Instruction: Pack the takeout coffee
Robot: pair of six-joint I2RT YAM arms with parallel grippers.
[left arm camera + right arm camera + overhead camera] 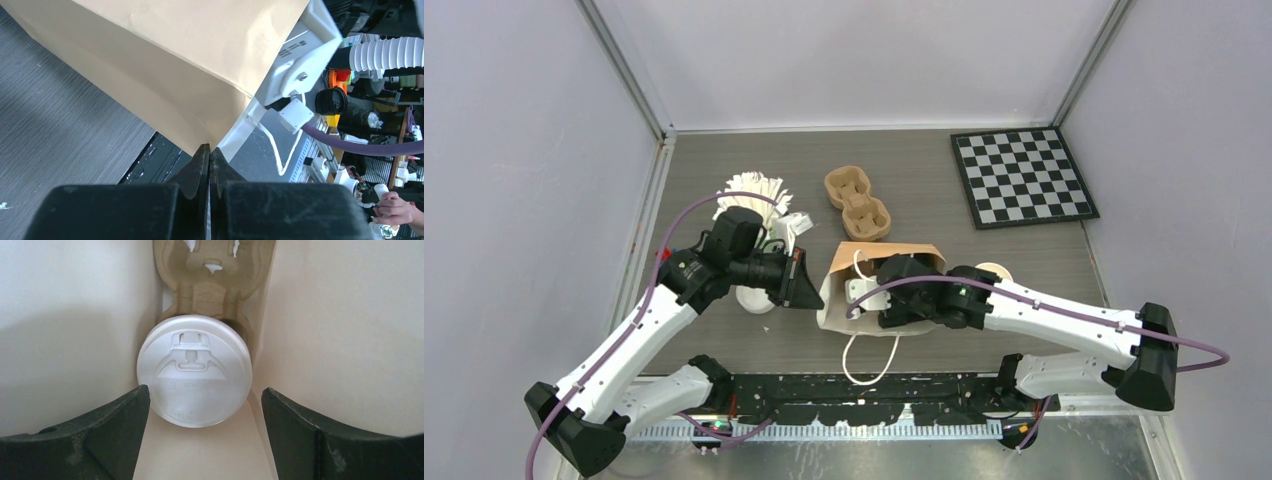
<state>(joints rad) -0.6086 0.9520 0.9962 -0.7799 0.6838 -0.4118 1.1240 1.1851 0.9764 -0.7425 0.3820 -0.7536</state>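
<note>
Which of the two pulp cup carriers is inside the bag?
The carrier beyond the lidded cup, between the bag walls; the other carrier lies out on the table.

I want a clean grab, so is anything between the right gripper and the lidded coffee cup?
Nothing visible. The right gripper is open inside the paper bag, flanking the lidded cup in its pulp carrier.
</note>
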